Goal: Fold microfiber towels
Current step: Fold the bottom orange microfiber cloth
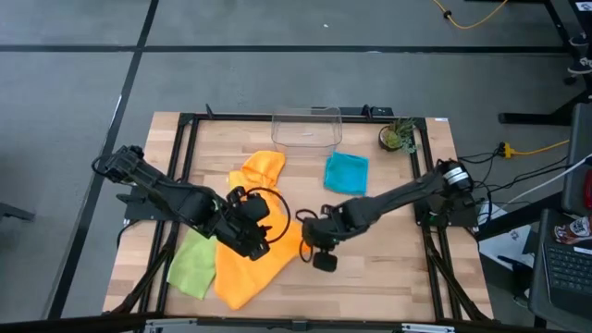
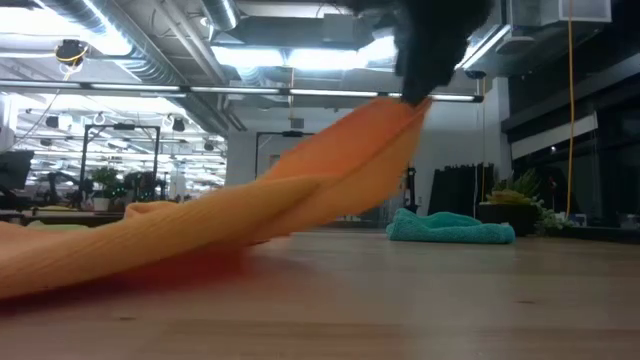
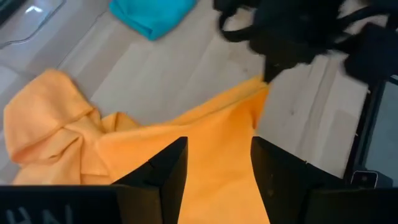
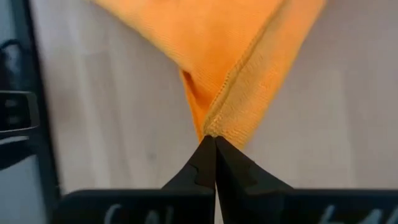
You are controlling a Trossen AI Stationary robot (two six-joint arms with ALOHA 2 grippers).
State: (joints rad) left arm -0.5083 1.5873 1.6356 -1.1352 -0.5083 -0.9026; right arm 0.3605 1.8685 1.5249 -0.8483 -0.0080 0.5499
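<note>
Right gripper (image 4: 214, 140) has its fingers pinched fully together on the very corner of the orange towel (image 1: 250, 268), lifting it off the table (image 1: 388, 268) — only the hem tip is caught, so a pull sideways could likely slip it free. Left gripper (image 3: 217, 171) hovers part-open over the same towel's middle, holding nothing; if it stays there, the lifted flap may drape onto it. A second orange towel (image 1: 262, 168) lies bunched touching the first, so a drag could take it along. Lime green towel (image 1: 192, 264) sits beside the left arm. Teal towel (image 1: 346, 172) lies farther back, near the clear bin (image 1: 306, 128).
</note>
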